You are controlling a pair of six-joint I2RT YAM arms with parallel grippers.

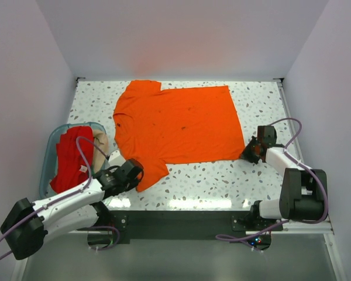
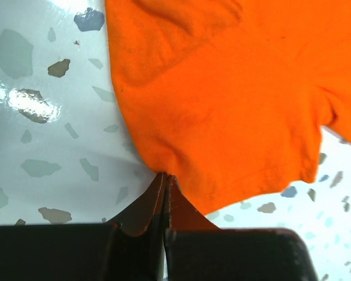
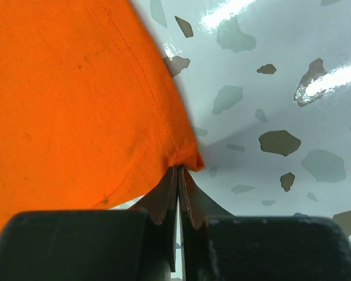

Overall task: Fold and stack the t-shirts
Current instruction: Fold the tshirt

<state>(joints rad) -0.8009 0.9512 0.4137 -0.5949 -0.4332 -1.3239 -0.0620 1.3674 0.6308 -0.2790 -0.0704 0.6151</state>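
- Step in hand: the first fold of the orange t-shirt (image 1: 178,120). This is judged from both grippers being set on its near edge while the cloth lies spread flat on the table (image 1: 222,184).
- Left gripper (image 2: 165,177): the jaws are pressed together, with the edge of the near sleeve pinched between the tips. The sleeve fans out ahead of the tips and to their right, and bare table lies to their left.
- Right gripper (image 3: 178,170): the jaws are pressed together on the near corner of the bottom hem. The cloth extends ahead of the tips and to their left, and bare table lies to their right.
- Shirt body: it lies beyond both grippers and spans the gap between them (collar end on the left gripper's side, bottom hem on the right gripper's side).
- Next move, as a judgement: raise both pinched points together, carry them forward over the body and lay the near edge toward the far edge. Keep the two grips level, since unequal lift would likely skew the fold line.
- Remaining work: a red t-shirt (image 1: 70,158) lies bunched in the teal tub (image 1: 47,158), just left of the left gripper. A beige cloth (image 1: 102,143) lies beside it, and neither is folded yet.
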